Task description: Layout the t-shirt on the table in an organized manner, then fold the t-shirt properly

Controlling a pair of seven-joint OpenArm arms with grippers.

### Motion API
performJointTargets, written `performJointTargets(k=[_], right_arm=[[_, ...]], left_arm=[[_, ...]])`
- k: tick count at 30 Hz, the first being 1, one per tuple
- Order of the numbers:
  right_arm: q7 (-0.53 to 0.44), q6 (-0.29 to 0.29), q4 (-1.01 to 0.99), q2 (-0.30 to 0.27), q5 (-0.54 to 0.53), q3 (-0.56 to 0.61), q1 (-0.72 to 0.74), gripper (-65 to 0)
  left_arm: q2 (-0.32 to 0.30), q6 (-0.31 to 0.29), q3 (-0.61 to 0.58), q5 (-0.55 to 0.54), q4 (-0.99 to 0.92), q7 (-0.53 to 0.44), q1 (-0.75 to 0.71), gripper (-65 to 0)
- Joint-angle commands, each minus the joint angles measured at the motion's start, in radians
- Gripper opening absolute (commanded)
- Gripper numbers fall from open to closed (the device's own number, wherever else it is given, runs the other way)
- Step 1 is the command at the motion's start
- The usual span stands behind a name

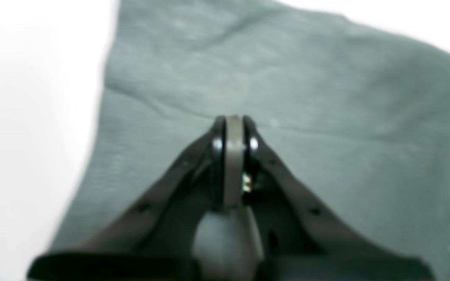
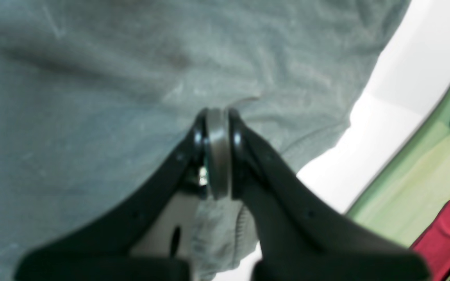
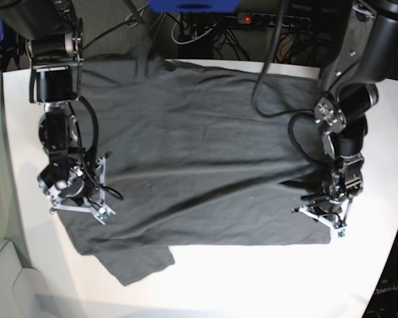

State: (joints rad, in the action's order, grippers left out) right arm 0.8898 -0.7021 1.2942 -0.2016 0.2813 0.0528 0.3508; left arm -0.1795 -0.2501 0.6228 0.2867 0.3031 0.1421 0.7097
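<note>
T-shirt (image 3: 199, 152) first: from where I sit it lies spread across the table (image 3: 265, 278), mostly flat, with one sleeve poking out at the near left corner.

Going left to right in the base view, the right gripper (image 3: 76, 195) sits at the shirt's left edge. Its wrist view shows the jaws drawn together on a fold of grey cloth, a wad bunched behind them and the body of the shirt stretching ahead. The left gripper (image 3: 325, 209) is at the right edge, and its jaws are likewise closed on a thin band of fabric, with cloth ahead of the tips and bare table off to one side.

What worries me:
- Either pinch looks thin. If I pull sideways to tension the shirt, I judge the fabric could slip out of one pair of jaws and the edge would drop crooked.
- I cannot tell whether each pinch holds one layer or two. Lifting a single layer would open the shirt instead of folding it.
- Uneven lifting between the two arms would drag the shirt askew, and the loose sleeve near the right gripper could tuck under.
- Cables hang close over the far side of the cloth and might snag.

Count: one t-shirt, one table, two grippers.
</note>
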Motion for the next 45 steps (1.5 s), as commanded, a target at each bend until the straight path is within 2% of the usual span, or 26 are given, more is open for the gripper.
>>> performJointTargets(k=[1,3,5,8,10,14,18,20,23,28,31,36,41,45], right_arm=[[-0.011,0.004,0.017,-0.006,0.002,-0.003,0.017,-65.0],[-0.011,0.004,0.017,-0.008,0.002,-0.003,0.015,-65.0],[-0.011,0.004,0.015,-0.009,0.002,-0.003,0.015,-65.0],[-0.011,0.004,0.015,-0.009,0.002,-0.003,0.017,-64.9],[-0.011,0.004,0.018,-0.009,0.002,-0.003,0.018,-64.9],[-0.011,0.004,0.018,-0.011,0.002,-0.003,0.023,-64.9],[-0.011,0.004,0.018,-0.011,0.002,-0.003,0.023,-65.0],[-0.011,0.004,0.018,-0.011,0.002,-0.003,0.023,-65.0],[-0.011,0.004,0.018,-0.006,0.002,-0.003,0.021,-65.0],[-0.011,0.004,0.018,-0.005,0.002,-0.003,0.018,-65.0],[-0.011,0.004,0.018,-0.005,0.002,-0.003,0.017,-65.0],[-0.011,0.004,0.018,-0.008,0.002,-0.003,0.015,-65.0],[-0.011,0.004,0.012,-0.011,0.002,-0.003,0.015,-65.0],[-0.011,0.004,0.012,-0.009,0.002,-0.003,0.015,-65.0]], left_arm=[[-0.008,0.025,-0.001,-0.004,0.015,-0.058,0.040,-64.6],[-0.008,0.073,-0.001,-0.004,0.015,-0.126,0.046,-64.6],[-0.008,0.088,-0.001,-0.004,0.015,-0.164,0.078,-64.6],[-0.004,0.088,-0.001,-0.004,0.025,-0.134,0.118,-64.6],[-0.002,0.088,0.001,-0.004,0.046,-0.008,0.143,-64.7],[0.004,0.088,0.001,-0.004,0.186,0.337,0.143,-64.7],[0.028,0.088,0.001,-0.004,0.377,0.609,0.060,-64.7],[0.041,0.088,-0.001,-0.004,0.463,0.707,0.015,-64.7],[0.056,0.088,-0.004,-0.004,0.540,0.772,-0.017,-64.7],[0.056,0.088,-0.004,-0.004,0.539,0.739,-0.060,-64.7],[0.054,0.088,-0.005,-0.004,0.476,0.667,-0.068,-64.6],[0.027,0.090,0.001,-0.004,0.244,0.548,-0.028,-64.6],[0.016,0.100,0.001,-0.004,0.100,0.390,0.001,-64.6],[0.002,0.102,0.001,-0.004,0.063,0.353,0.043,-64.6]])
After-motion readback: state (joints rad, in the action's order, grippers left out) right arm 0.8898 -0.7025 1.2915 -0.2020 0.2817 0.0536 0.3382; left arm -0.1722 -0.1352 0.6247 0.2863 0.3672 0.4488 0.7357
